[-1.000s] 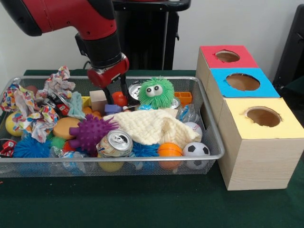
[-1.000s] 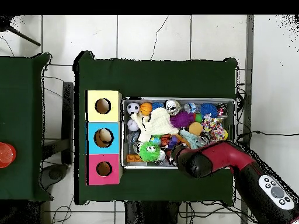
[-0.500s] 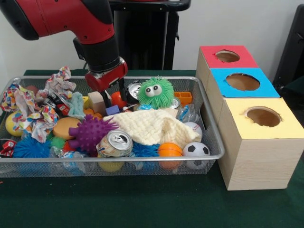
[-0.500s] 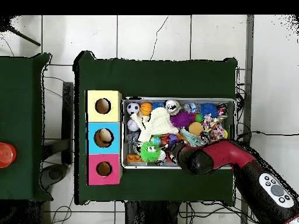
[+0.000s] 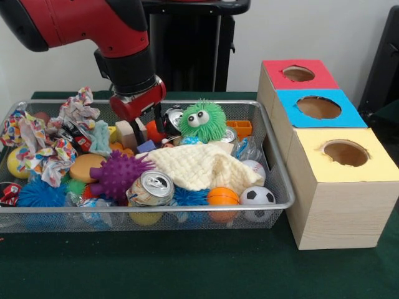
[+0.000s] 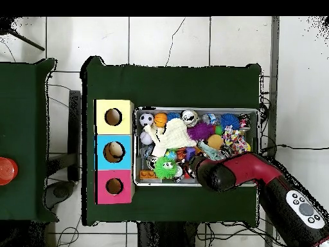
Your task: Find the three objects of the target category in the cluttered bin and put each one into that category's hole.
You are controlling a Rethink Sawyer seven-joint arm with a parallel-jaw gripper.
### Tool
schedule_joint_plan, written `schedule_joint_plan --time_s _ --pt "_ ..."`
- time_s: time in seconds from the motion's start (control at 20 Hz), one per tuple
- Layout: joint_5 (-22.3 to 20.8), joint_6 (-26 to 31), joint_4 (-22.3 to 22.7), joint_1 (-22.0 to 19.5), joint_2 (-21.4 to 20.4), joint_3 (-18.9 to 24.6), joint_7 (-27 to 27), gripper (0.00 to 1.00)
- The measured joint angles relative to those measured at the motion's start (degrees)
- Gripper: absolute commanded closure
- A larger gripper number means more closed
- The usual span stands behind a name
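Front view shows the red and black arm's gripper (image 5: 151, 122) lowered into the back of the wire-mesh bin (image 5: 187, 208), its dark fingers reaching down among the toys. They are spread, not pinching anything.

Just beside them sit a pale wooden block (image 5: 126, 132) on one side and a red-orange toy piece (image 5: 153, 129) right at the tips, with a small purple block (image 5: 147, 146) a little nearer the camera. Next out is the fuzzy green googly-eyed ball (image 5: 203, 121), close to the gripper but apart from it. A cream knitted cloth (image 5: 202, 164) covers the middle of the bin, and a purple spiky ball (image 5: 118, 174) and a dented drink can (image 5: 151, 187) lie toward the front rim. Crumpled patterned paper (image 5: 43, 152) fills the other end.

Beside the bin stand three wooden boxes with round holes: red-topped (image 5: 298, 74), blue-topped (image 5: 318, 108) and yellow-topped (image 5: 345, 154).

The target category is not stated, so I cannot say which items count; from where the arm works, the small hard pieces seem the likely candidates. To do this grasp well, I judge the fingers should straddle one piece only, settle low enough for a firm hold, then lift straight up so the neighbouring block and the fuzzy ball are not dragged along.
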Motion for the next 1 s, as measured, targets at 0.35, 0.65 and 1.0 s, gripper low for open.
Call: schedule_joint_plan --time_s 0.35,0.65,1.0 --pt "0.0 0.0 -1.3 0.0 -1.1 1.5 0.0 0.00" --pt "0.1 0.0 -2.8 0.1 -2.6 3.1 0.0 0.00" --pt "0.1 0.0 -4.3 0.5 -3.2 3.1 0.0 0.00"
